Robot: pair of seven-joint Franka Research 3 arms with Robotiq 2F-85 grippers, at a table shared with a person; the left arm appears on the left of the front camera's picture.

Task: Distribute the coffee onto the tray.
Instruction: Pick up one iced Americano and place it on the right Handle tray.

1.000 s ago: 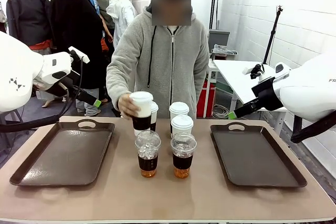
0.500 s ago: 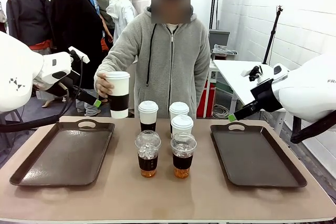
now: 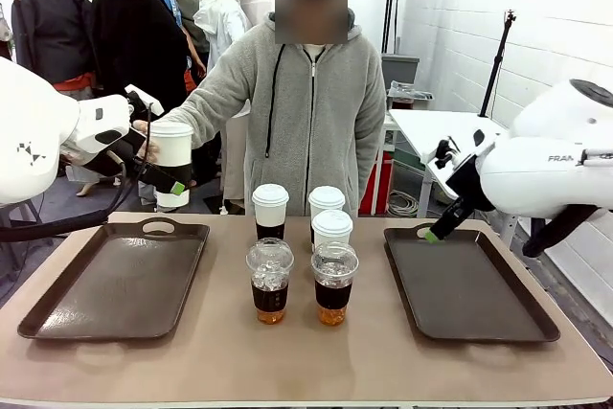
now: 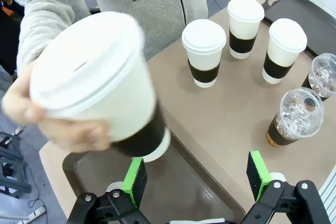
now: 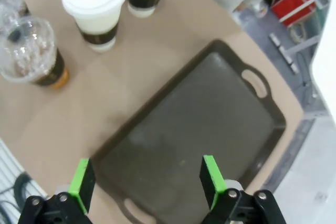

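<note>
In the front view the person's hand point(image 3: 144, 128) holds one white paper cup point(image 3: 173, 152) in the air at the upper left of the frame, close beside the left gripper point(image 3: 175, 186). That gripper's fingers line up there, so the gap between them is hard to read. The left wrist view makes it plain: its green pads point(image 4: 135, 180) stand wide apart at the bottom edge with nothing between them. The held cup looms tilted and slightly blurred in the upper left, its base just above the lower-left pad and over a corner of the left tray point(image 4: 178, 184). I cannot tell whether cup and pad touch. Three more paper cups point(image 3: 270, 208) and two iced cups point(image 3: 270, 280) stand on the table point(image 3: 211, 352) at centre frame, between the left tray and the right tray point(image 3: 469, 289). In the front view the right gripper point(image 3: 436, 234) shows a single green tip above the right tray's far handle, the other finger hidden behind it. In the right wrist view its fingers are spread at the bottom edge, holding nothing, above the dark tray surface. There, one iced cup is cut off by the upper left corner and one paper cup by the top edge. In the left wrist view the right edge clips an iced cup.
</note>
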